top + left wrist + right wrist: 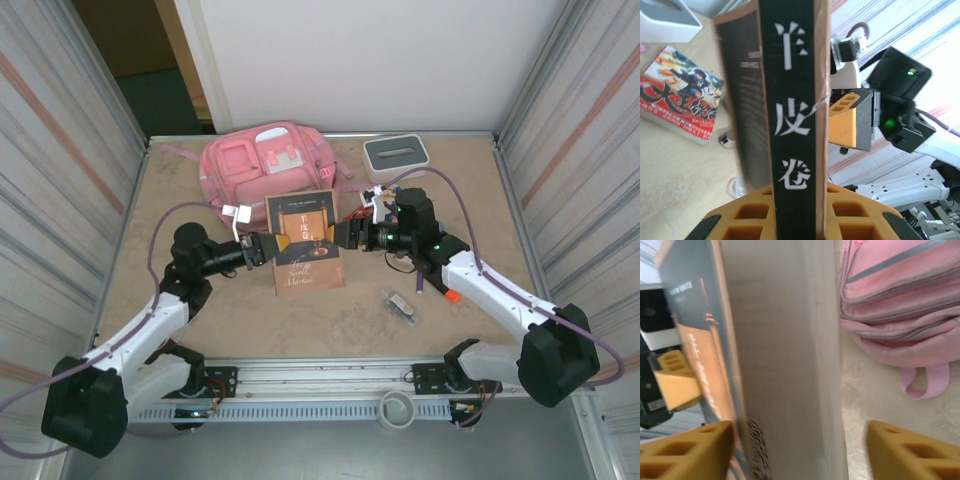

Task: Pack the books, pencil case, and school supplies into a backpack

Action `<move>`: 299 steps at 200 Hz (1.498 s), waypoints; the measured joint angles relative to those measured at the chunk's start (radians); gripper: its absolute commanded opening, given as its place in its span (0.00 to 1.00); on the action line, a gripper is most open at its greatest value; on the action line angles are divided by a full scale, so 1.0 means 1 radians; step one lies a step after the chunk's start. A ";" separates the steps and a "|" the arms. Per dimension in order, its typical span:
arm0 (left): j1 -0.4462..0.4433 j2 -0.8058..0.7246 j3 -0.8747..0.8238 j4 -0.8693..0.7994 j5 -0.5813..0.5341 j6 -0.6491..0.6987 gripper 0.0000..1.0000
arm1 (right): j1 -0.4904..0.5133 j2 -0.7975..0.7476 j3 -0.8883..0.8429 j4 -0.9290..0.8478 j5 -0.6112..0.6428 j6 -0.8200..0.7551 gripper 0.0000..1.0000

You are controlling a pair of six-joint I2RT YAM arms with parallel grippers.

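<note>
Left gripper (277, 247) is clamping the brown book (303, 215) at its 9 o'clock edge, seemingly firmly. Right gripper (341, 236) is gaping loose around the 3 o'clock edge. Backpack (265, 160) is lying at 12 o'clock.

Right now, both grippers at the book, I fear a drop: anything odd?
Yes: the brown book is pinched only at its spine by the left gripper; the right gripper stands open around its page edge.
</note>
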 measured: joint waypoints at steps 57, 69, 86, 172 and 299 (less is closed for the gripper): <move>0.000 -0.031 0.009 0.079 0.034 -0.026 0.00 | -0.005 -0.005 -0.042 0.180 -0.125 0.000 0.98; 0.000 -0.023 0.011 0.108 0.040 -0.039 0.00 | 0.002 0.004 -0.061 0.250 -0.153 0.031 0.96; 0.000 0.005 0.017 0.143 0.040 -0.058 0.00 | 0.024 0.025 -0.072 0.346 -0.188 0.072 0.78; -0.007 0.076 0.164 -0.175 -0.167 0.145 0.65 | -0.076 0.006 -0.087 0.351 -0.161 0.187 0.00; -0.051 0.740 0.746 -0.854 -0.728 1.181 0.81 | -0.390 -0.193 -0.088 -0.180 -0.040 0.074 0.00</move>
